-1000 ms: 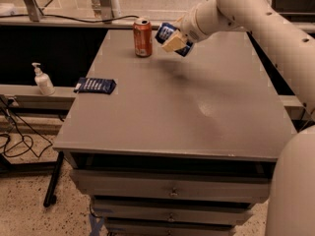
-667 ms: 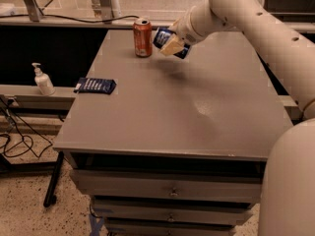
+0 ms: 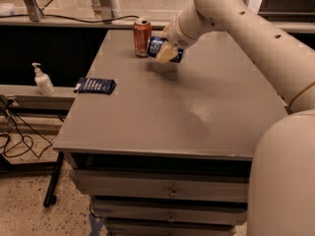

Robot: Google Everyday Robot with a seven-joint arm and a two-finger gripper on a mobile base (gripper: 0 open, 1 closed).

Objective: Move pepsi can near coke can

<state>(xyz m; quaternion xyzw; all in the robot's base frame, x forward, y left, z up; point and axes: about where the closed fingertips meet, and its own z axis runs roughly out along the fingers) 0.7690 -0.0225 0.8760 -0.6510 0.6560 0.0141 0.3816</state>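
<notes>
The coke can, red-orange with a silver top, stands upright at the far left part of the grey table. The pepsi can, blue with white lettering, lies tilted on its side in my gripper, held just above the table right beside the coke can, almost touching it. My gripper is shut on the pepsi can, with one cream finger across its front. My arm reaches in from the upper right.
A flat dark blue snack packet lies at the table's left edge. A white pump bottle stands on a lower ledge to the left. Drawers sit below the table front. Cables lie on the floor at left.
My gripper has carried the pepsi can a little to the left, closer to the coke can. The coke can and the snack packet have not moved.
</notes>
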